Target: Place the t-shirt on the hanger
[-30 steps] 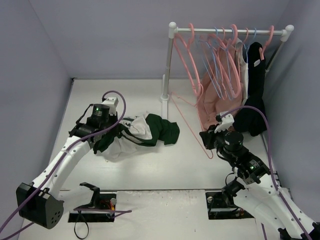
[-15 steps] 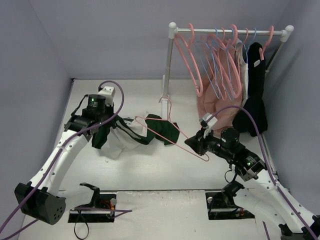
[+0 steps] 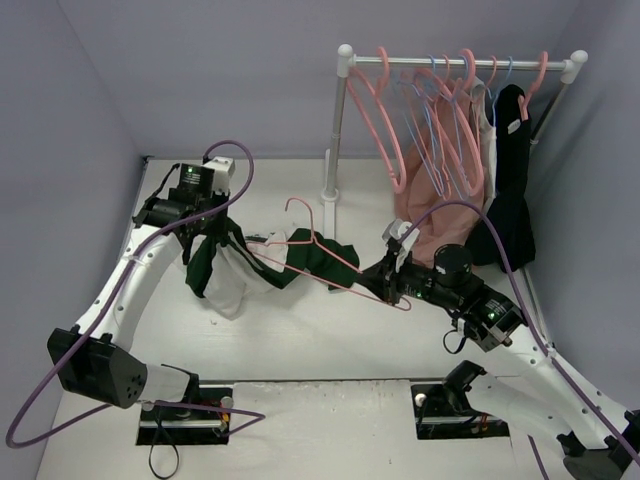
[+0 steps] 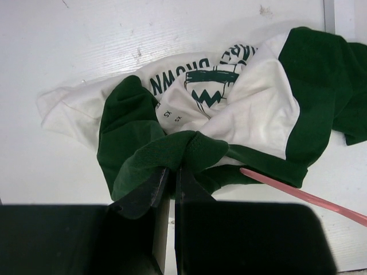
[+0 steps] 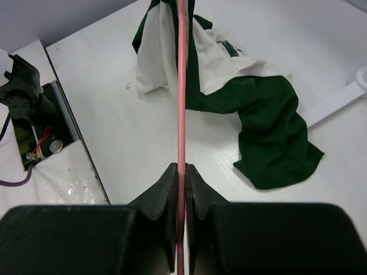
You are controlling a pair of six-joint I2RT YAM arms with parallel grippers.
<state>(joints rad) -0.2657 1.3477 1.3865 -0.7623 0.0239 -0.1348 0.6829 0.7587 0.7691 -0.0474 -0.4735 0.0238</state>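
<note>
Pinches a dark green fold of the t-shirt in the left hand, closed tight on the cloth, left of the clothes rack. Holds that part up, with the rest crumpled on the table in front of the rack's post. Clamps the pink hanger by its thin bar in the right hand, in front of the rack, with the far end reaching over the shirt.

Both arms extended; left tool, right tool clamped tight.
</note>
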